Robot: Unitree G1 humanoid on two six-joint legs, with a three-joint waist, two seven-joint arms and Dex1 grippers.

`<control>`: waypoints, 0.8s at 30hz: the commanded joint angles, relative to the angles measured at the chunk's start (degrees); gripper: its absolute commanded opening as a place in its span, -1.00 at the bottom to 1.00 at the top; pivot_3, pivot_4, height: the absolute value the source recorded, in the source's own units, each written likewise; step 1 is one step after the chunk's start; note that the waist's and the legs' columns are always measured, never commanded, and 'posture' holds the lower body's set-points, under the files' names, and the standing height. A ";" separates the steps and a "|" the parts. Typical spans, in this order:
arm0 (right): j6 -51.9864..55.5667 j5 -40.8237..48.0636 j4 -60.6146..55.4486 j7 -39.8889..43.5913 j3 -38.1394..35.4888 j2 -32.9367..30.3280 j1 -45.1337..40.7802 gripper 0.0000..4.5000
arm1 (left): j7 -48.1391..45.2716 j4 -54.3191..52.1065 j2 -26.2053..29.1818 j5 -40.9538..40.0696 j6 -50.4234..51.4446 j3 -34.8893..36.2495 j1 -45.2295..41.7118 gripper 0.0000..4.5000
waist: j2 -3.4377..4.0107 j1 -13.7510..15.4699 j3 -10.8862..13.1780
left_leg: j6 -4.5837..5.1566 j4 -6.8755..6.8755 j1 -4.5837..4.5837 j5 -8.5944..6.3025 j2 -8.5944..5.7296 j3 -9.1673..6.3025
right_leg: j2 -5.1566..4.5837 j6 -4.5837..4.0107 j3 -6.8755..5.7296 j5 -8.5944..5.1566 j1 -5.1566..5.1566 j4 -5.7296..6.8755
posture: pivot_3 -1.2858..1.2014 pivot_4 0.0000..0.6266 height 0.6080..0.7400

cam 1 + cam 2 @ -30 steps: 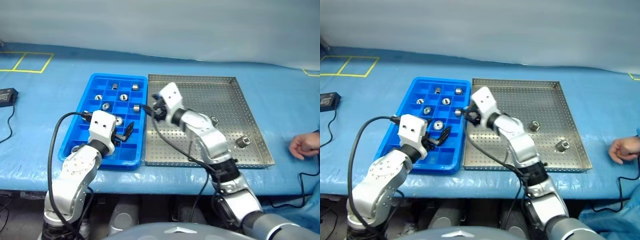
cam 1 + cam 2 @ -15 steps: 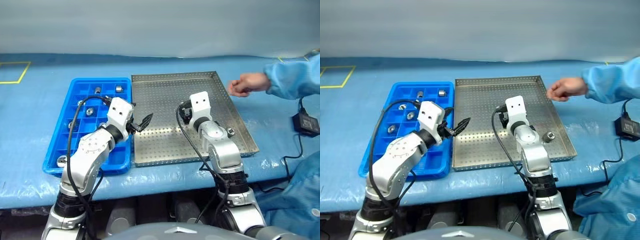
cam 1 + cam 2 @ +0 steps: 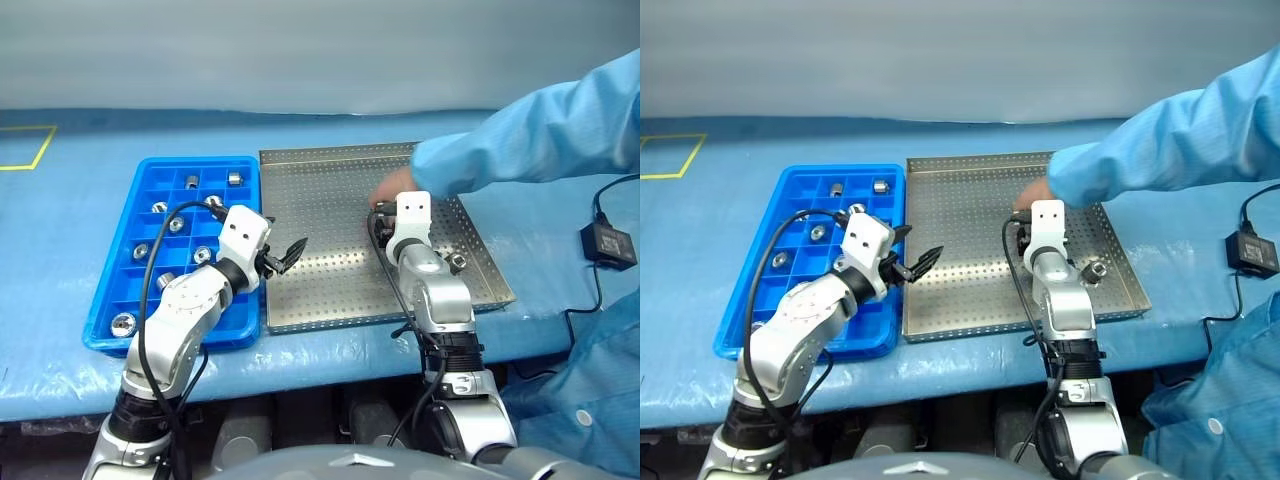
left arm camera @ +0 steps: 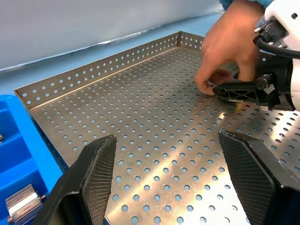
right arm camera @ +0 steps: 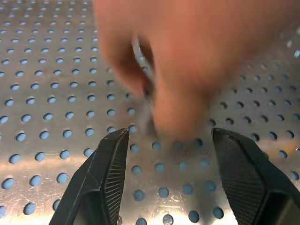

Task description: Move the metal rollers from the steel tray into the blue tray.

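Since 0.5 s ago, a person's hand (image 3: 392, 186) reached the steel tray (image 3: 330, 290) before the spread, empty right gripper (image 5: 166, 176); left gripper (image 4: 166, 176) spread too.

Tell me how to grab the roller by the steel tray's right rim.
Probably from above, jaws across the round outer wall of the roller: a short cylinder, free on the steel tray, with the rim close beside it, cramping a sideways approach.

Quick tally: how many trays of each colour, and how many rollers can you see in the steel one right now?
blue tray: 1
steel tray: 1
metal rollers seen in the steel tray: 1 (the person's hand may hide more)
Total: 3
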 commanded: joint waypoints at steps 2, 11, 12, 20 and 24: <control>0.38 1.28 -1.10 -0.63 -1.19 0.89 -1.28 0.32 | 0.76 -3.06 0.18 0.32 -1.01 0.76 0.62 0.69 | 0.00 0.15 0.00 | 0.00 0.00 0.00 0.00 0.01 0.00 | -0.01 0.00 0.00 0.00 0.00 0.00 | 0.07 -0.52 1.00; 1.14 4.11 -4.30 2.80 0.26 1.48 -0.16 0.32 | 1.76 -3.59 1.10 0.43 -0.61 1.84 1.54 0.69 | 0.00 0.22 0.00 | 0.00 0.01 0.00 0.00 0.02 0.00 | 0.00 0.02 0.01 0.01 0.00 0.00 | 0.08 -0.52 1.00; 1.41 4.84 -5.44 3.67 0.51 1.56 0.00 0.32 | 1.85 -3.61 1.45 0.40 -0.55 2.49 1.75 0.69 | 0.01 0.21 0.00 | 0.00 0.01 0.01 0.00 0.03 0.01 | 0.00 0.02 0.01 0.01 0.00 0.01 | 0.07 -0.52 1.00; 8.52 11.29 -14.65 11.92 5.39 1.60 3.03 0.32 | 2.10 -4.20 2.85 0.01 -0.03 4.63 3.35 0.69 | 0.01 0.25 0.00 | 0.02 -0.01 0.00 -0.01 0.11 -0.01 | -0.02 0.02 0.01 0.01 0.00 0.00 | 0.07 -0.52 1.00; 8.96 10.41 -13.14 12.95 8.80 0.87 5.20 0.32 | 2.19 -4.07 2.86 0.08 -0.09 4.76 3.42 0.69 | 0.01 0.29 0.00 | 0.02 0.00 0.01 -0.01 0.11 -0.01 | -0.03 0.02 0.00 0.01 0.01 0.00 | 0.08 -0.52 1.00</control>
